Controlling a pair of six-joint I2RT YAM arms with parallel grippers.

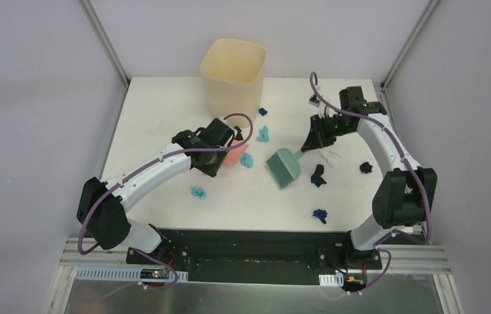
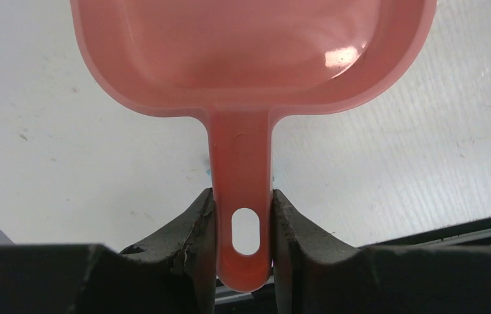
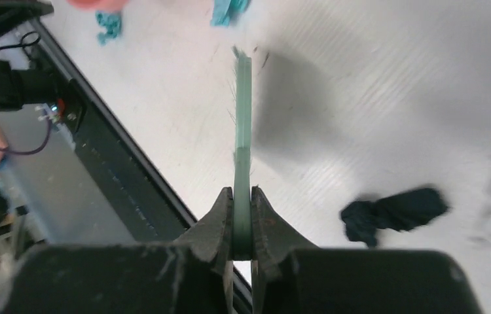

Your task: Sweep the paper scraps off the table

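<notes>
- Paper scraps (image 1: 247,160) lie scattered across the table (image 1: 164,131). One teal wad sits at centre frame, between the two tools.
- The right gripper (image 3: 243,196) is clamped on the green brush (image 1: 284,167). Its long axis runs from upper right to lower left, and the head is just right of that wad.
- The left gripper (image 2: 243,203) pinches the handle of the pink dustpan (image 2: 249,52), which sits just left of the wad.
- The dark scraps at lower right are nearer the right arm.
</notes>
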